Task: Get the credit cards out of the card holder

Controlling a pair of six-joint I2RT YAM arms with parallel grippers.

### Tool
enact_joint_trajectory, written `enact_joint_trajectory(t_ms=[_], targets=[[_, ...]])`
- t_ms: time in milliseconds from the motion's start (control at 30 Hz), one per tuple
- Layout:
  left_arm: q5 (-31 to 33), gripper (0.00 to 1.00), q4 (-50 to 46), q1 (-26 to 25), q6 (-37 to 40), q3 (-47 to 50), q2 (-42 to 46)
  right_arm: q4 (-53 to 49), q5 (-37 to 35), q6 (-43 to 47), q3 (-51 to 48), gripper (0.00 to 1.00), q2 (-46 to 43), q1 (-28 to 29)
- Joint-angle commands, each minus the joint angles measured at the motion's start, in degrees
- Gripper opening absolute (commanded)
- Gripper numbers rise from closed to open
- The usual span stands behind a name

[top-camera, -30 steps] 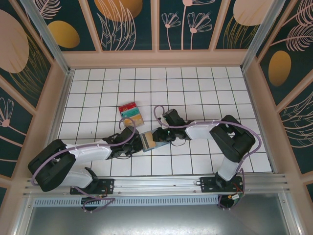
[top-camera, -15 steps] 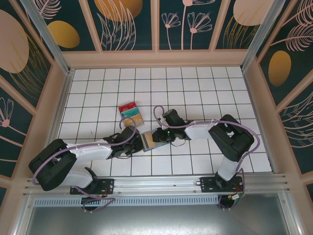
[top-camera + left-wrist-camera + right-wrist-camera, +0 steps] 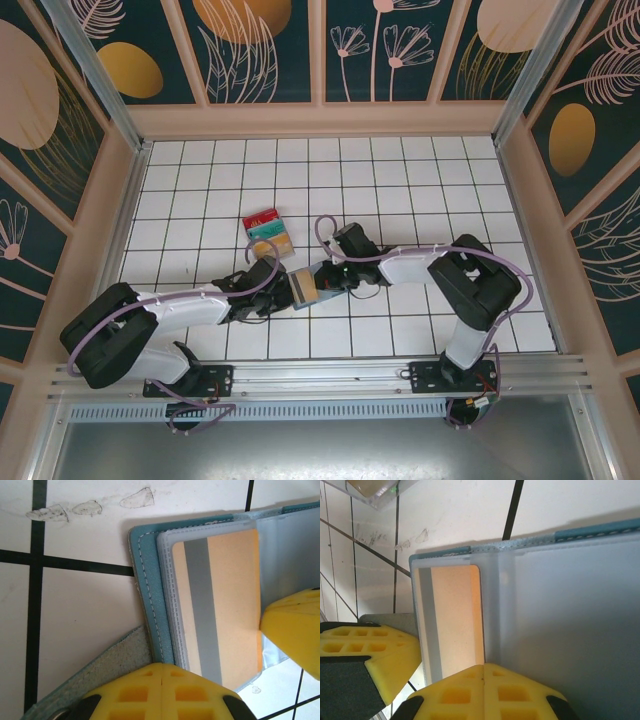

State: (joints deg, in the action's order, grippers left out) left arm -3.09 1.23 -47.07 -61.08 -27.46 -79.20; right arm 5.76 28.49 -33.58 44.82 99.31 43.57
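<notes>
The slate-blue card holder [image 3: 303, 289] lies open on the tiles between my two grippers. A tan credit card [image 3: 225, 595] with a grey stripe sits in its clear sleeve [image 3: 560, 620]. My left gripper [image 3: 164, 672] is shut, its tips pinching the card holder's stitched blue edge [image 3: 150, 610] beside a suede flap [image 3: 100, 670]. From the opposite side, my right gripper [image 3: 483, 669] is shut right at the tan card's [image 3: 455, 620] inner edge, where it meets the sleeve. Red, teal and tan cards [image 3: 268, 232] lie stacked on the tiles behind the holder.
In the left wrist view, a yellow finger of the right gripper [image 3: 295, 635] touches the middle of the card's right edge. Both arms [image 3: 420, 265] reach low across the near tiles. Patterned walls [image 3: 320, 60] enclose the white tiled floor [image 3: 420, 180].
The right gripper's jaws have closed at the card's edge. Both arms and the card holder have stayed almost where they were.
</notes>
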Motion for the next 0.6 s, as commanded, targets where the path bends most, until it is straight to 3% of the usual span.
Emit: enact_joint_trajectory(t_ms=[0, 367, 433, 567], targets=[[-0.3, 0.0, -1.8, -0.3, 0.8, -0.6, -0.6, -1.3, -1.7, 0.3, -1.3, 0.0, -3.4, -1.4], [-0.5, 0.0, -1.5, -0.3, 0.9, -0.1, 0.2, -0.8, 0.3, 1.3, -1.8, 0.0, -3.8, -2.0], [-0.7, 0.0, -1.5, -0.3, 0.9, -0.2, 0.2, -0.4, 0.3, 1.6, -1.0, 0.13, -3.8, -1.3], [-0.8, 0.0, -1.7, -0.3, 0.8, -0.2, -0.1, -1.1, 0.5, 2.6, 1.5, 0.17, -1.9, -0.4]])
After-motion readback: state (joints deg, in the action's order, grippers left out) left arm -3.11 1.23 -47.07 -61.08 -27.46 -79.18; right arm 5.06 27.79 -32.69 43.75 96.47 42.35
